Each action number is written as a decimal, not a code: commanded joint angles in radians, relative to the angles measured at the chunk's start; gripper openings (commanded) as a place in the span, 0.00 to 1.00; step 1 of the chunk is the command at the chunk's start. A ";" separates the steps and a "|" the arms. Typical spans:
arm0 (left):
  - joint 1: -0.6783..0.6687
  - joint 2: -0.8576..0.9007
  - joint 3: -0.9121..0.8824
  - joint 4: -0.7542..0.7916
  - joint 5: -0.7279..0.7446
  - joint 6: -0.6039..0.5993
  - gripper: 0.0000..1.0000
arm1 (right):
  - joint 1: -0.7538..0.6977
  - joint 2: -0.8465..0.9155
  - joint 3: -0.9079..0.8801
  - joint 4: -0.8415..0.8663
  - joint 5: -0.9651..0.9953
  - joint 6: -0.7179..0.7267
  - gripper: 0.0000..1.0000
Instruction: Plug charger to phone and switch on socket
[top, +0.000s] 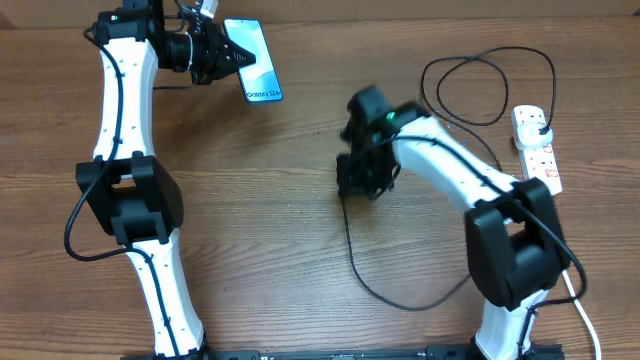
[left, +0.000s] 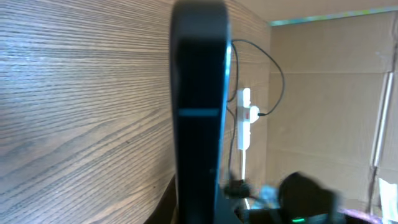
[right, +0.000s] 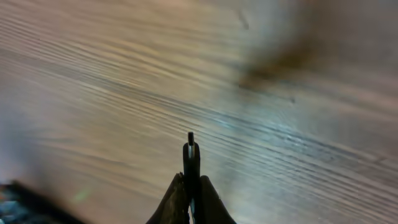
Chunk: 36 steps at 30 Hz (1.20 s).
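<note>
Pinching the phone (top: 256, 62) by one long side with the left gripper (top: 218, 55), clamped firmly on it. With the lit blue screen turned up toward the overhead camera, slightly tilted. From the left wrist, showing only as a dark edge-on bar down the middle of the view. Lifted clear off the table (top: 250, 200). Sitting well apart from the power strip (top: 537, 150), far across the table on its left.

Squeezing the small connector tip (right: 191, 144) of the black cable (top: 352, 250) with the right gripper (right: 191, 186), closed on it, with only the tip poking out past the fingers (right: 208, 205). Hovering over blurred wood grain in the right wrist view. Placed between the phone and the power strip, close to neither.

Trailing from that gripper toward the near edge of the table, curving round under the right arm (top: 450, 165), then looping wide just left of the power strip. Ending in a white plug (top: 540, 124) seated at the power strip's far end.

Lying along the right side of the table, white with red-marked switches. With a thick white cord (top: 585, 310) showing nearer the robot than the power strip, beside the right arm's base.
</note>
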 joint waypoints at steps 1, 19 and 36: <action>-0.008 -0.042 0.016 0.002 -0.003 0.021 0.04 | -0.002 0.045 -0.101 0.032 0.041 -0.016 0.04; -0.008 -0.042 0.016 0.002 -0.004 0.021 0.04 | 0.004 0.074 0.093 -0.225 0.304 -0.017 0.64; -0.008 -0.042 0.016 -0.021 -0.015 0.027 0.04 | 0.243 0.092 0.111 -0.169 0.577 0.211 0.04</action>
